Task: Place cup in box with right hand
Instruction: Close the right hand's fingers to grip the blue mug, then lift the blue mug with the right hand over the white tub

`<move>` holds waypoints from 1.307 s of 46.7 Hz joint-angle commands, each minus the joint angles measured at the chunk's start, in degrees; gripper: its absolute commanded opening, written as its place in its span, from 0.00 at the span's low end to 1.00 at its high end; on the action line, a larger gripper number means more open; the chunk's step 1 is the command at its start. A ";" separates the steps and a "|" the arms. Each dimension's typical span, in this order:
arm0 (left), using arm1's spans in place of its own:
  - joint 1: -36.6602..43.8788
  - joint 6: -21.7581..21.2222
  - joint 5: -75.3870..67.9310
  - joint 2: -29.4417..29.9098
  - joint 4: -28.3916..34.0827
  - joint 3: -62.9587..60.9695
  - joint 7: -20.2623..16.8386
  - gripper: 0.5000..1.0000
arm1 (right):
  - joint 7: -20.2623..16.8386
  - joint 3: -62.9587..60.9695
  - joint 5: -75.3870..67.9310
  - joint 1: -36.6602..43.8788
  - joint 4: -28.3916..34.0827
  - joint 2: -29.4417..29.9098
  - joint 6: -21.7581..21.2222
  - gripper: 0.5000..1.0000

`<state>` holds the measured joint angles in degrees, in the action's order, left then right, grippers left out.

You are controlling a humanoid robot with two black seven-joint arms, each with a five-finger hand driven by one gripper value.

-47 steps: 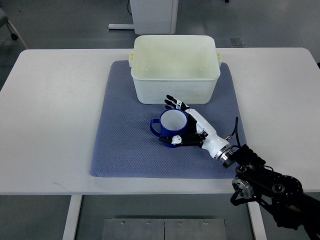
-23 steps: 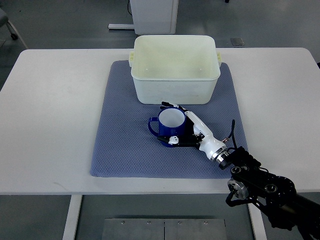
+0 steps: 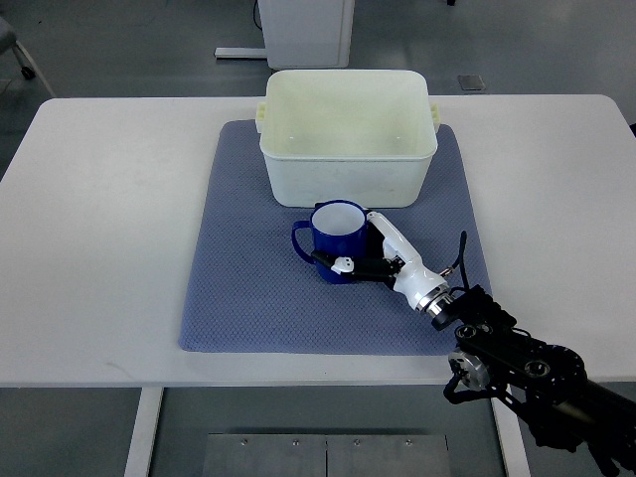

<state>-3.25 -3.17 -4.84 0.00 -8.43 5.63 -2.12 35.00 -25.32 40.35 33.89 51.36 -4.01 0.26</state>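
right arm: comes in from the lower right corner, dark joints near the table [image 3: 119,199] edge, white forearm reaching up-left over the mat [image 3: 248,288]
right hand [image 3: 373,256]: fingers clamped around the cup's side, thumb across the near wall, the other fingers wrapped on the right and far side
cup [image 3: 336,238]: blue, white inside, upright, handle pointing left; sits between the hand and the box, its far rim just beside the box's front wall
change: over the last second the hand has closed from a looser wrap with fingertips showing above the rim to a tight hold, and cup and hand have shifted up the picture toward the box
meaning: grasp looks secured and transport begun; whether the cup is already off the mat cannot be told
box [image 3: 348,184]: cream, open, nothing visible in it, on the far half of the mat
next need: a lift clear of the front wall, then lowering inside
left arm: not in view
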 commanded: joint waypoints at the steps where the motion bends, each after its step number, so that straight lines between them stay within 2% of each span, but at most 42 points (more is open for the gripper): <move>1: 0.00 0.01 0.01 0.00 0.00 0.08 0.01 1.00 | 0.00 0.01 -0.10 0.82 2.24 -2.57 0.00 0.00; 23: 0.00 0.01 0.01 0.00 0.00 0.08 0.01 1.00 | 0.00 -2.62 -0.10 1.35 14.73 -15.58 0.35 0.00; 37: 0.00 0.01 0.01 0.00 0.00 0.08 0.01 1.00 | 0.00 -4.73 -3.00 6.62 19.65 -23.41 0.00 0.00; 42: 0.00 0.01 0.01 0.00 0.00 -0.09 0.01 1.00 | 0.00 -5.70 -3.62 9.00 20.53 -24.55 -0.35 0.00; 49: 0.00 0.01 0.01 0.00 0.08 -0.09 0.01 1.00 | -3.09 -5.88 -3.79 12.51 20.36 -24.38 -0.26 0.00; 56: 0.00 0.01 0.01 0.00 0.00 0.08 0.01 1.00 | -5.55 -5.53 -4.85 15.15 18.60 -22.01 0.61 0.00; 61: 0.00 0.01 0.01 0.00 0.00 0.08 0.01 1.00 | -7.66 -5.44 -4.85 16.82 14.92 -18.67 2.19 0.00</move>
<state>-3.25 -3.16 -4.83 0.00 -8.43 5.68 -2.10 28.58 -30.80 35.52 49.72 68.58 -24.54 1.40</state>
